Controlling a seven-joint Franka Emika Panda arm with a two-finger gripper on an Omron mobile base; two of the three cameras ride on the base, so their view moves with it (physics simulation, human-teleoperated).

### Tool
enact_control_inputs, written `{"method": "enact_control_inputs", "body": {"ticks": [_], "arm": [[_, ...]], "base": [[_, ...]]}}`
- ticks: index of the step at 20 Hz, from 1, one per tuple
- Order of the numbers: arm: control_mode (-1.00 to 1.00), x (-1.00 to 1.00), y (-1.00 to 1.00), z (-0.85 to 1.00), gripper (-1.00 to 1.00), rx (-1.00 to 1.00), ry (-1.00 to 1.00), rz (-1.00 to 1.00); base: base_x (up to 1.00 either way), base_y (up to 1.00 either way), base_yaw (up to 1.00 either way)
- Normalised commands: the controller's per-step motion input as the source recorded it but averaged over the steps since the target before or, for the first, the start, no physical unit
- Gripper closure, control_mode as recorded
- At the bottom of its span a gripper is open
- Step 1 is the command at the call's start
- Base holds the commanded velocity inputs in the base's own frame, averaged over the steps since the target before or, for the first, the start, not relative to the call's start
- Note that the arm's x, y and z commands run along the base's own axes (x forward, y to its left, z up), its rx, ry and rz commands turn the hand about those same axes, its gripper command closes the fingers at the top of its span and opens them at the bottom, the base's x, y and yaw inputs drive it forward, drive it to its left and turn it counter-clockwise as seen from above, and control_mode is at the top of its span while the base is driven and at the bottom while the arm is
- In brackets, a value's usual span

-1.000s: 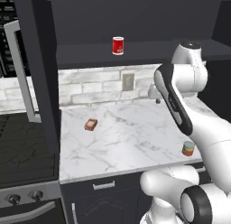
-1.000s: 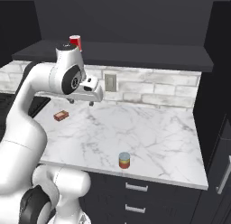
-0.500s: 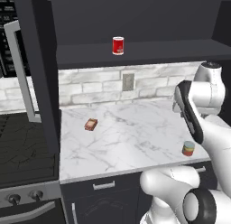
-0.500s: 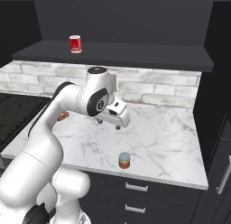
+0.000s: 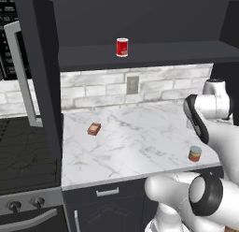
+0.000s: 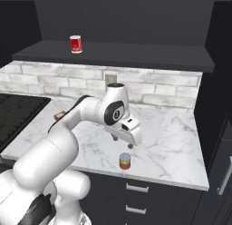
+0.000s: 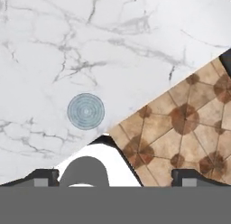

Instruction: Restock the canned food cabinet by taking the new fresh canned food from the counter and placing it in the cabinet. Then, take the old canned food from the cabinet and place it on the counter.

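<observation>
The new fresh canned food (image 5: 194,154) (image 6: 125,161) stands near the counter's front right edge. From above it shows as a round teal-grey top (image 7: 85,111). My gripper (image 6: 131,146) (image 7: 115,178) hangs just above and slightly behind that can, pointing down. It is open, its fingertips (image 7: 43,177) set wide apart with nothing between them. The old canned food (image 5: 122,47) (image 6: 75,44), red with whitish rims, stands upright on the cabinet's dark shelf board (image 5: 158,53) (image 6: 136,54). The white marble counter (image 5: 135,142) (image 6: 167,133) (image 7: 67,47) stretches below.
A flat brown packet (image 5: 94,128) (image 6: 59,115) lies on the counter's left part. A wall outlet (image 5: 133,84) sits in the brick backsplash. A stove (image 5: 23,147) adjoins the counter on the left. Brown floor tiles (image 7: 180,123) show past the counter's edge.
My arm has swung from the back of the counter to the right and down; the hand now hovers over the new can at the front edge. Both cans and the packet stay put.
</observation>
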Motion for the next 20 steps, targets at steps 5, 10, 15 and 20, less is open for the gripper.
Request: {"method": "enact_control_inputs", "body": {"ticks": [5,10,15,20], "arm": [[-1.00,0.05,0.00,-0.68,-1.00,0.00,0.16,-0.12],[-1.00,0.02,0.00,-0.56,-1.00,0.03,0.06,-0.06],[-1.00,0.05,0.00,-0.38,-1.00,0.05,0.00,-0.01],[-1.00,0.09,0.00,-0.11,-1.00,0.00,0.00,0.00]], "base": [[0.00,0.00,0.00],[0.00,0.00,0.00],[0.00,0.00,0.00],[0.00,0.00,0.00]]}}
